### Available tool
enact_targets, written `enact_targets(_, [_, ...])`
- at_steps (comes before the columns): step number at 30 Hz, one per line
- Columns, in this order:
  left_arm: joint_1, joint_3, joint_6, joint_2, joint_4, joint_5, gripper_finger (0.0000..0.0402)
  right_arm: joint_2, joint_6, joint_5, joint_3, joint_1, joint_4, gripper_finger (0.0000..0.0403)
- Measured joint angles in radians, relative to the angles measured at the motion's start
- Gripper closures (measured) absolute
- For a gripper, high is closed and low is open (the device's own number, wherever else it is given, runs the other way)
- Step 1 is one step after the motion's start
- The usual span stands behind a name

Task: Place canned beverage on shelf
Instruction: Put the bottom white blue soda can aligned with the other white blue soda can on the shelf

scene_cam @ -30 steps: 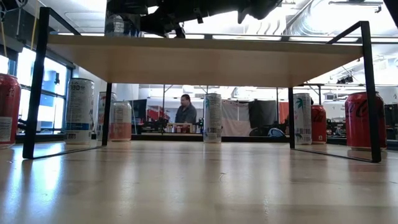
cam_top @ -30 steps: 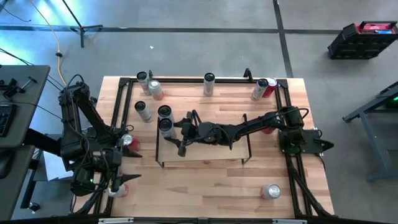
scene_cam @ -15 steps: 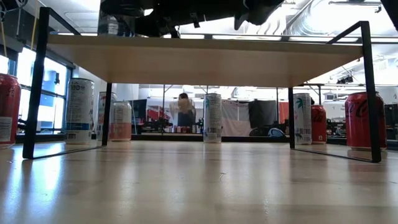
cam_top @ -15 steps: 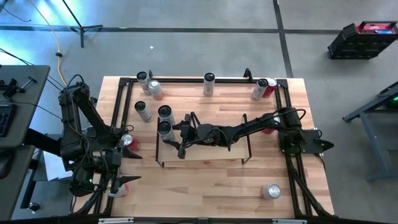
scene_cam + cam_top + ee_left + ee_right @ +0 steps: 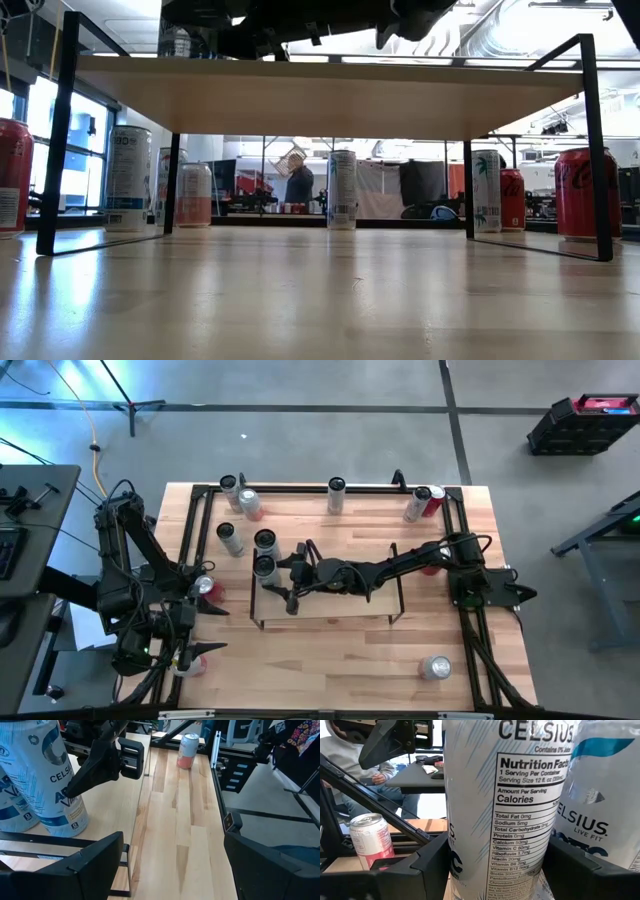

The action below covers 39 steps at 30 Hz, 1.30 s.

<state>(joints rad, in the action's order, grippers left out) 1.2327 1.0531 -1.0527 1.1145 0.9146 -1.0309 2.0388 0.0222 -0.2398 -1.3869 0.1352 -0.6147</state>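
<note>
A white Celsius can (image 5: pixel 265 567) stands upright on its base at the left end of the light-wood shelf (image 5: pixel 330 608). It fills the right wrist view (image 5: pixel 505 795) and shows above the board in the low view (image 5: pixel 185 40). My right gripper (image 5: pixel 287 582) reaches level across the shelf from the table's right. It is open, with one finger on either side of this can (image 5: pixel 497 870). I cannot tell whether the fingers touch the can. My left gripper (image 5: pixel 218 628) is open and empty at the table's near left, pointing toward the shelf (image 5: pixel 172 870).
A second Celsius can (image 5: pixel 265 540) stands just behind the first. Several more cans stand toward the far edge (image 5: pixel 335 495) and far left (image 5: pixel 230 538). Red cans (image 5: pixel 205 588) stand by my left arm. One can (image 5: pixel 435 667) stands near right. Black rails (image 5: pixel 300 487) edge the tabletop.
My right gripper has gone a little toward the table's left, with its open fingers still around the can on the shelf. The can has moved slightly the same way.
</note>
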Motion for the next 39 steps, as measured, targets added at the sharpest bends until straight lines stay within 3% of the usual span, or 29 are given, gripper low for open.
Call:
enact_targets(6, [0.000, 0.000, 0.000, 0.000, 0.000, 0.000, 0.0066, 0.000, 0.004, 0.001, 0.000, 0.000, 0.001, 0.0147])
enact_targets(15, [0.000, 0.000, -0.001, 0.000, 0.000, 0.000, 0.0066, 0.000, 0.014, 0.001, 0.000, 0.000, 0.003, 0.0093])
enact_targets(39, [0.000, -0.001, -0.010, 0.000, 0.000, 0.003, 0.0066, -0.059, 0.021, -0.003, 0.000, 0.028, 0.091, 0.0088])
